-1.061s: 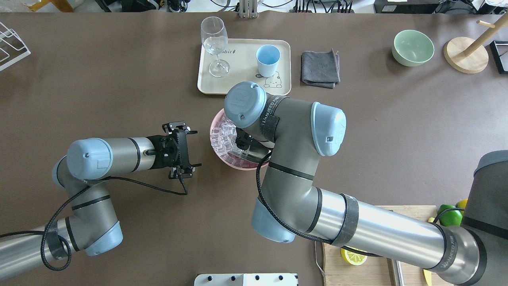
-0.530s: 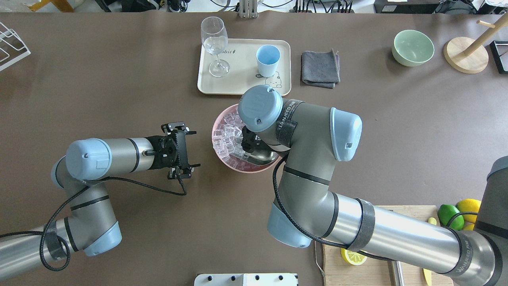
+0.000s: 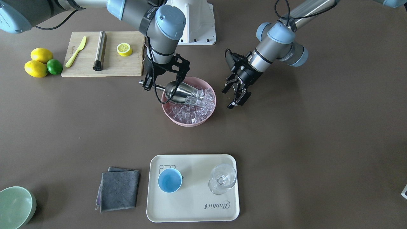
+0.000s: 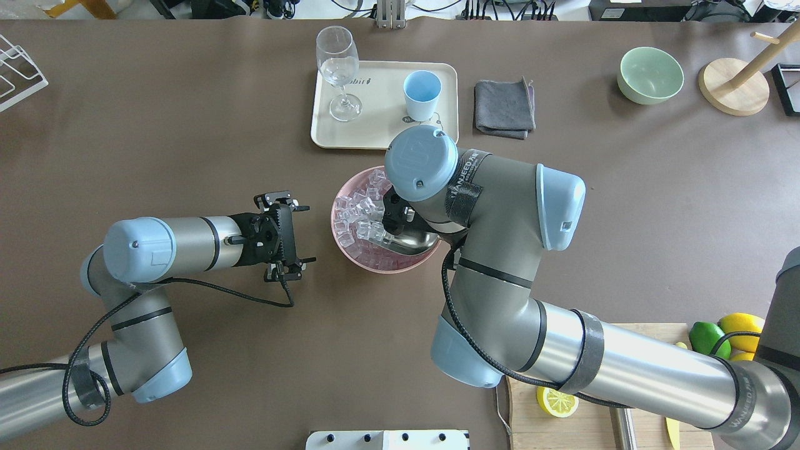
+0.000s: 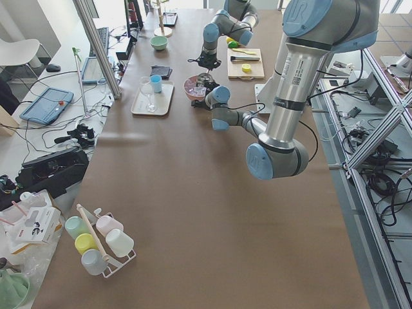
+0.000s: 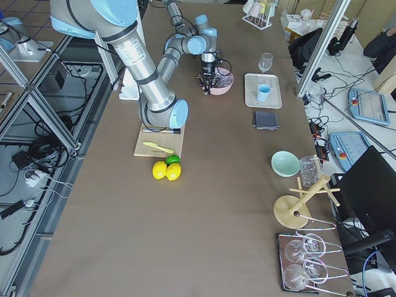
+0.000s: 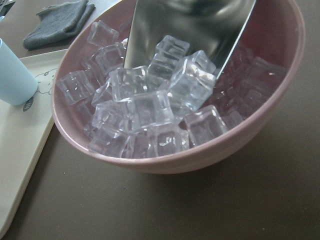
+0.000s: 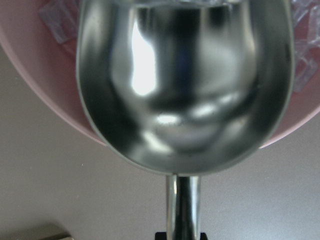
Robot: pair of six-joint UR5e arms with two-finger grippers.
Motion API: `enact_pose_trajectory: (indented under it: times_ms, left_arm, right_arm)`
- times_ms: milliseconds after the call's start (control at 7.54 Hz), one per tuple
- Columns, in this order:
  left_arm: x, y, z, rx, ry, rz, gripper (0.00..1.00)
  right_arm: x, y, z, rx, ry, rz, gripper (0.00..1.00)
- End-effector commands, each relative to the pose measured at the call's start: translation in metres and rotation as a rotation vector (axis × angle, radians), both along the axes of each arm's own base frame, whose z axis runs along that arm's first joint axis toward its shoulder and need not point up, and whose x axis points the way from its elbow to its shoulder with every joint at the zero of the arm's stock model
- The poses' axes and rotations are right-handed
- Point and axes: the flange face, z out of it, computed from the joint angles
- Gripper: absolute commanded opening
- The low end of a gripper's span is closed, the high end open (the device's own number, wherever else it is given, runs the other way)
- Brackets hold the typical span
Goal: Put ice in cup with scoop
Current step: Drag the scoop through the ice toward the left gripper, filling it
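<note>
Clear ice (image 3: 194,109) (image 4: 353,212) (image 7: 150,107) fills a pink bowl (image 3: 168,113) (image 4: 375,265) mid-table. The steel scoop (image 3: 179,92) (image 4: 409,240) (image 8: 185,85) lies tilted in the bowl, its mouth against the cubes; its trough looks bare in the right wrist view. My right gripper (image 3: 151,84) is shut on the scoop's handle just off the bowl's right edge in the overhead view. My left gripper (image 3: 233,92) (image 4: 307,232) stands open, holding nothing, just beside the bowl. The light-blue cup (image 3: 170,180) (image 4: 422,94) (image 7: 12,75) stands upright on the tray beyond the bowl.
The cream tray (image 3: 190,206) also carries a stemmed glass (image 3: 222,179). A grey cloth (image 3: 119,187) and a green bowl (image 3: 14,206) lie beside it. Near the right arm, a cutting board (image 3: 124,65) holds a lemon half, a knife and a steel rod, with lemons and a lime (image 3: 54,66) alongside.
My right wrist has moved only slightly, with the scoop still in the bowl. The left arm has stayed put.
</note>
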Motion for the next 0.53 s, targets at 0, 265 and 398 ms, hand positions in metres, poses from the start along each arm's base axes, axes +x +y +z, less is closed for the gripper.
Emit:
enact_pose_trajectory:
  times_ms: [0, 265, 398]
  left_arm:
    - [0.0, 0.0, -0.001, 0.0, 0.001, 0.0, 0.98]
    - [0.0, 0.0, -0.001, 0.0, 0.001, 0.0, 0.98]
    - [0.001, 0.0, 0.0, 0.0, -0.001, 0.0, 0.98]
  right_arm:
    - [0.008, -0.01, 0.014, -0.024, -0.064, 0.008, 0.0]
    - [0.018, -0.012, 0.01, -0.015, -0.083, 0.019, 0.0]
    - [0.022, -0.013, 0.009, -0.016, -0.09, 0.023, 0.0]
